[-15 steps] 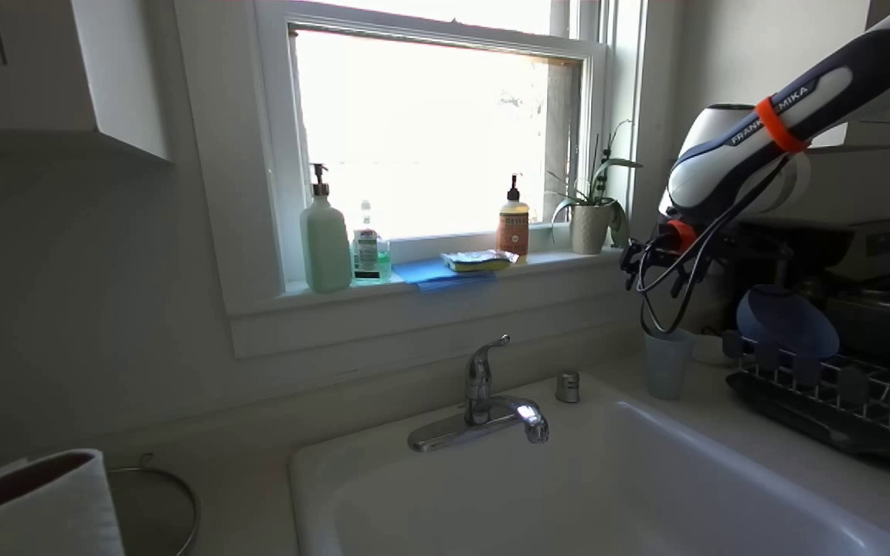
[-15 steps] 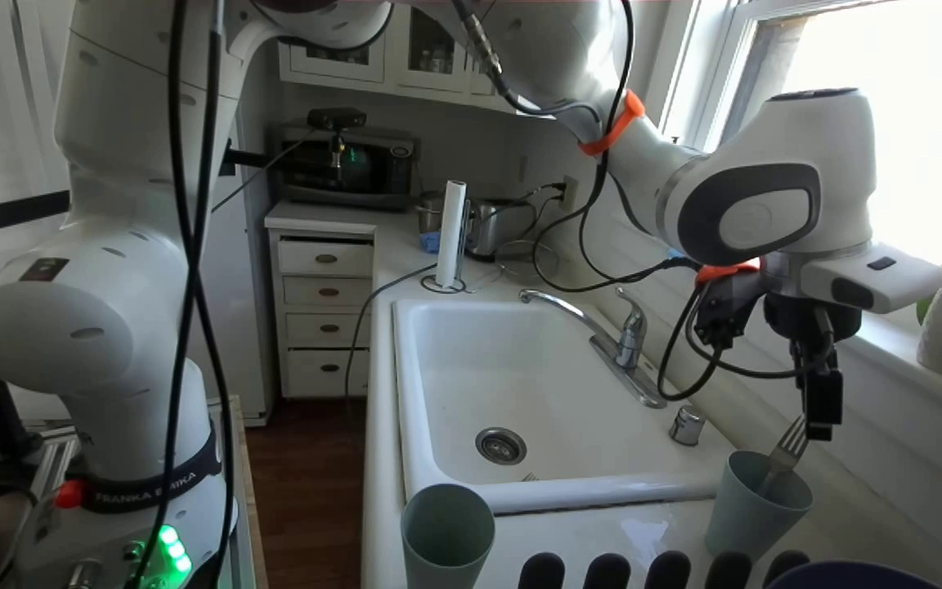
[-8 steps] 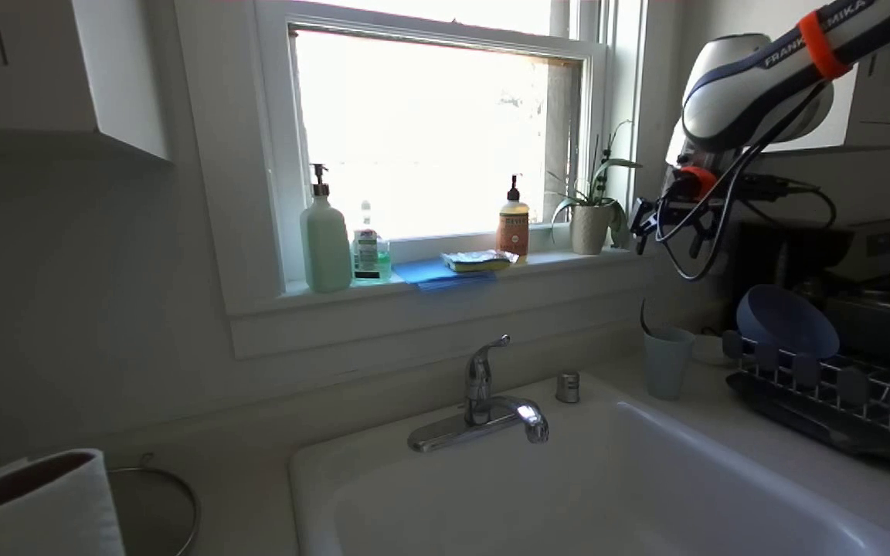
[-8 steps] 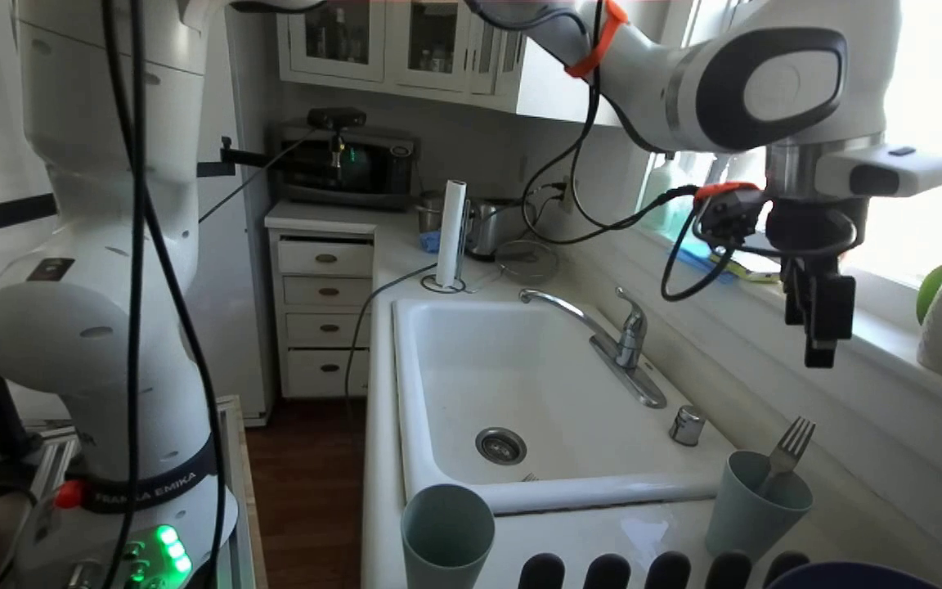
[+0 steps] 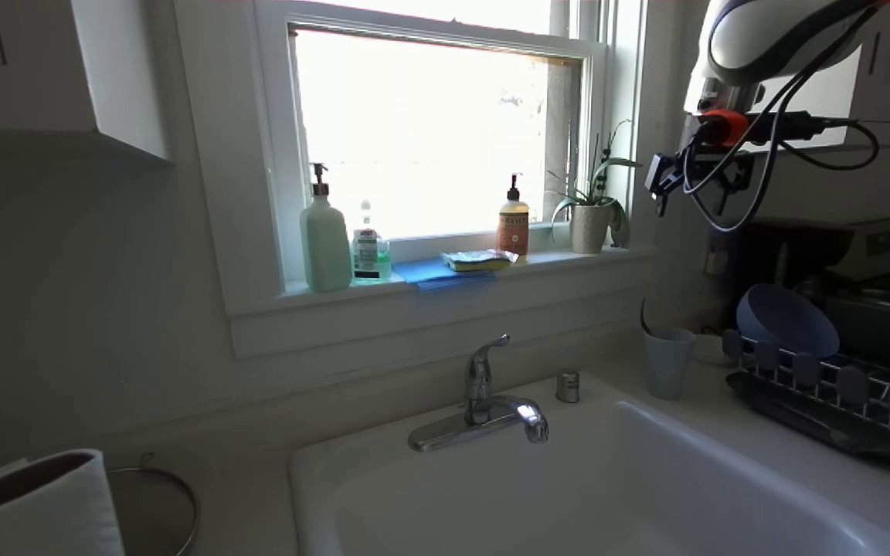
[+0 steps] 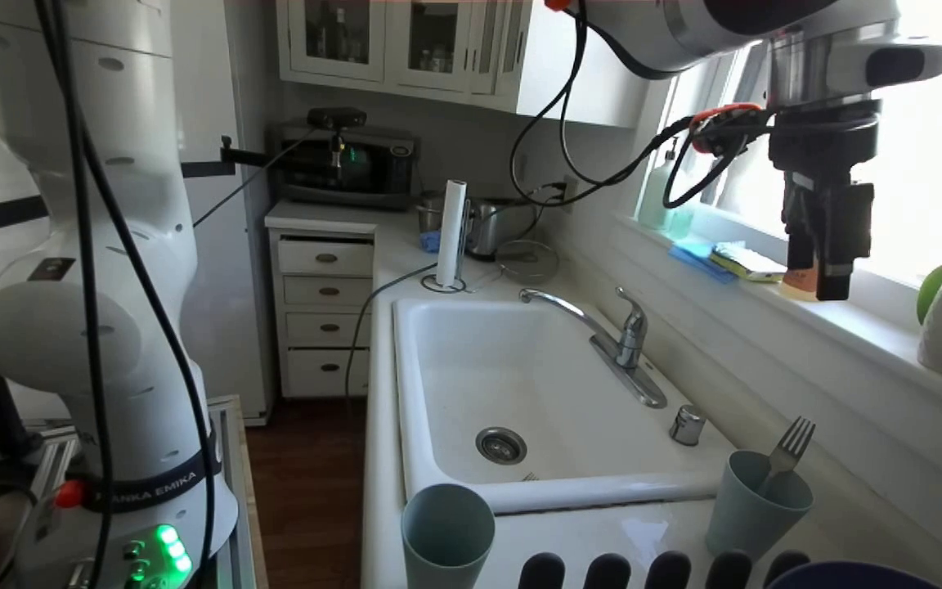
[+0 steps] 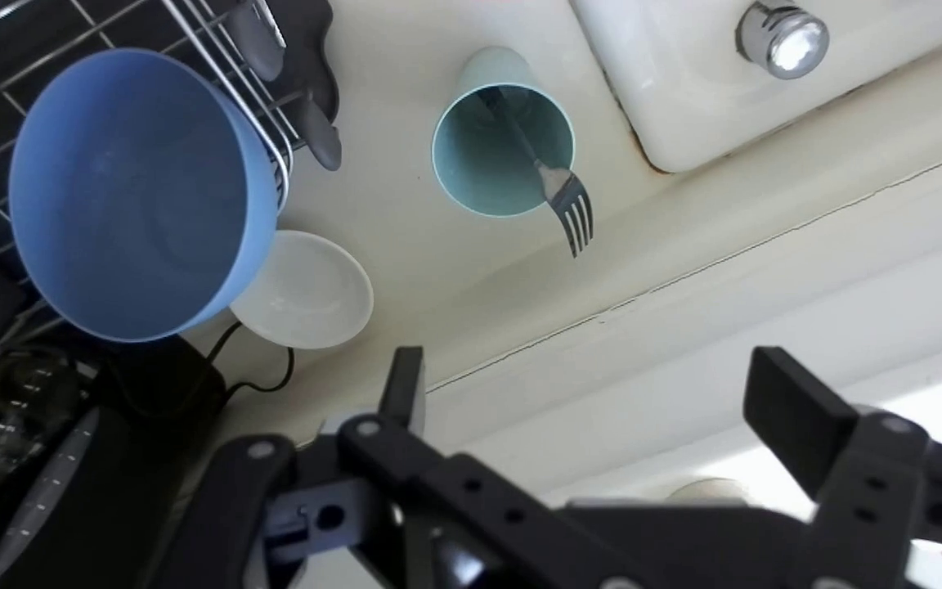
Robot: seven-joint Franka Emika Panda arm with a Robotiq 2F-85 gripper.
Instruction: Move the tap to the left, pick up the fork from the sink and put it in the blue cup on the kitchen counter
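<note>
The blue cup (image 6: 753, 515) stands upright on the kitchen counter (image 6: 594, 536) beside the sink (image 6: 585, 491); it also shows in an exterior view (image 5: 665, 367) and the wrist view (image 7: 471, 164). A fork (image 7: 562, 192) leans in it, handle inside, tines up past the rim. Another fork's tines (image 6: 530, 477) show in the sink; its rest is hidden by the rim. The chrome tap (image 6: 630, 335) has its spout over the basin's far part. My gripper (image 7: 589, 368) is open and empty, well above the cup, near the window, and apart from the fork.
A second cup (image 6: 446, 536) stands at the counter's front. A blue bowl (image 7: 136, 196) sits in the dish rack (image 7: 242, 82), with a white bowl (image 7: 307, 290) beside it. Bottles (image 5: 325, 247), a sponge (image 5: 480, 261) and a plant pot (image 5: 588, 229) stand on the sill.
My gripper has risen from right beside the fork in the cup to well above it. The fork stays leaning in the cup. The tap and cups have not moved.
</note>
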